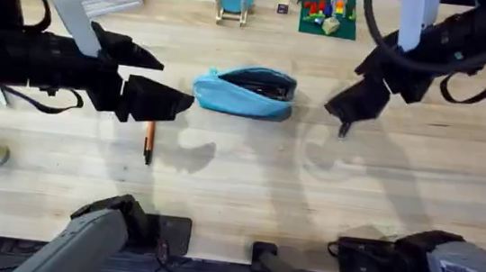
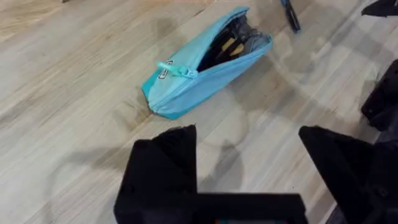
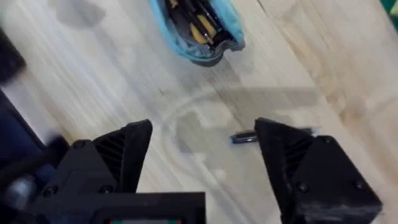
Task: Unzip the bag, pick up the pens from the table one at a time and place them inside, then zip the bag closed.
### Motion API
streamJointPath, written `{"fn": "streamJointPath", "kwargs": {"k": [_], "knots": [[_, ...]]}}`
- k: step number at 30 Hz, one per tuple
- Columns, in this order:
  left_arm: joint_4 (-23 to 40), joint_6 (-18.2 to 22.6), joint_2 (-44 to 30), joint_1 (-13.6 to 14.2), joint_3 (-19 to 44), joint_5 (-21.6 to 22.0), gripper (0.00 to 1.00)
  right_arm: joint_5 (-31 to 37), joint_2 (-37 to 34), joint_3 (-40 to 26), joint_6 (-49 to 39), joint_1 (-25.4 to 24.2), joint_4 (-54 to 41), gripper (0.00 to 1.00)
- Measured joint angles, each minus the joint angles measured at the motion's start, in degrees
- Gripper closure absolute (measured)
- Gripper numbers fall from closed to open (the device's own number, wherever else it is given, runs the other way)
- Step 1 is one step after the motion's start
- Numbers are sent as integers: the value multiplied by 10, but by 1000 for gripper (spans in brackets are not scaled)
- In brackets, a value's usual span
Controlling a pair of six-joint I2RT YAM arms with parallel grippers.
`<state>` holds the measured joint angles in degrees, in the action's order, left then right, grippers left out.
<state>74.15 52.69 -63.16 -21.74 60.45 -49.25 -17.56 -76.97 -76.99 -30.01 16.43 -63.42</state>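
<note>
Hovering open-jawed, right gripper (image 3: 202, 168) above dark pen (image 3: 245, 136); left gripper (image 2: 245, 180) open. Risk: pen rolls, grasp misses.

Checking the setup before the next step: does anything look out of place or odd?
Nothing is damaged or spilled. The bag lies unzipped, with items already inside. Two pens are loose on the table: the orange pen beneath the left gripper, and the dark pen beside the right gripper.
</note>
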Motion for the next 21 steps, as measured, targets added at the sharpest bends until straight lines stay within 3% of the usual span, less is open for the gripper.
{"fn": "streamJointPath", "kwargs": {"k": [9, 17, 21], "knots": [[0, 0, 0, 0, 0, 0, 6, 70, 0, 0, 225, -4, 7, 3], [0, 0, 0, 0, 0, 0, 7, 112, 0, 0, 336, -5, 7, 4], [0, 0, 0, 0, 0, 0, 6, 150, 0, 0, 441, -5, 1, 4]]}}
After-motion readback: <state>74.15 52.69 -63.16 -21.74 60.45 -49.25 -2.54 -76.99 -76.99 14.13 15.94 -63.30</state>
